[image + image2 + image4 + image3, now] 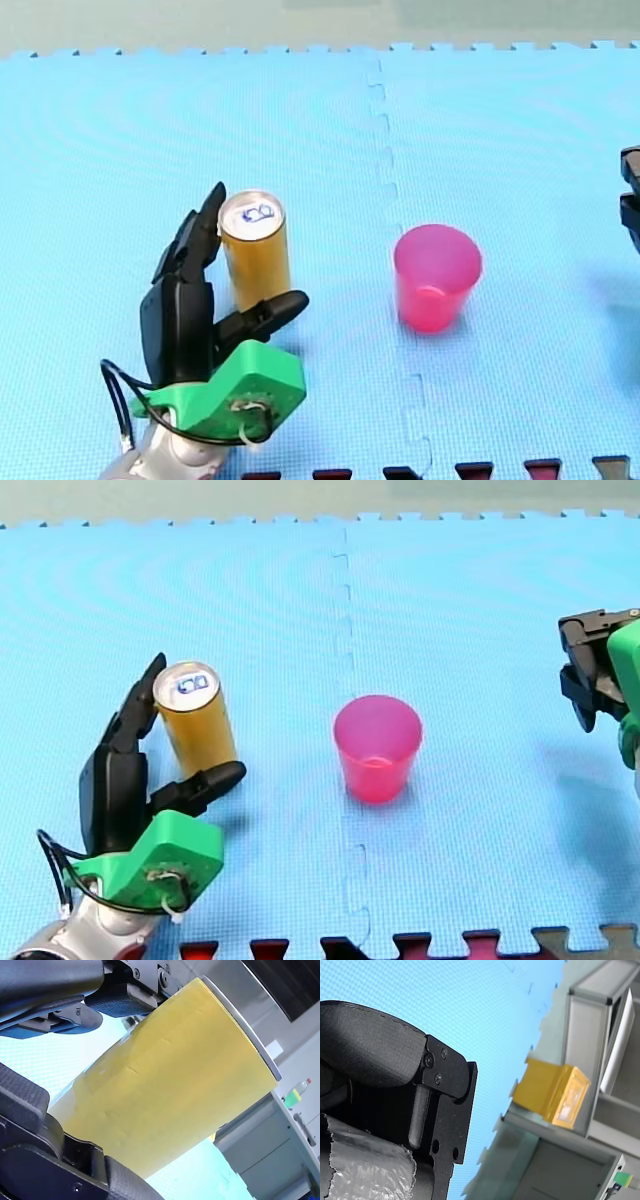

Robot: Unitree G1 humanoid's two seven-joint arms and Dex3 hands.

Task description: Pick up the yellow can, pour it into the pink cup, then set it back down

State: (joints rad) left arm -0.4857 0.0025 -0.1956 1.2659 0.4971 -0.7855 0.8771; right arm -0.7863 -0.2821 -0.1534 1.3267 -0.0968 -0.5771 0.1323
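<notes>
the left hand [190, 310] is closed round the yellow can [256, 262], which stands upright on the foam mat [480, 130], well left of the pink cup [436, 277]; the thumb [265, 312] sits low, so i'd firm the grip before lifting straight up, lest it tip; the right hand [598, 670] hangs at the far right.

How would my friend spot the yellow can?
On the light blue foam mat, whose right edge has the robot's right hand, look left. There the black left hand wraps an upright yellow metal can. Unlike the pink plastic cup nearby, it has a silver top.
</notes>
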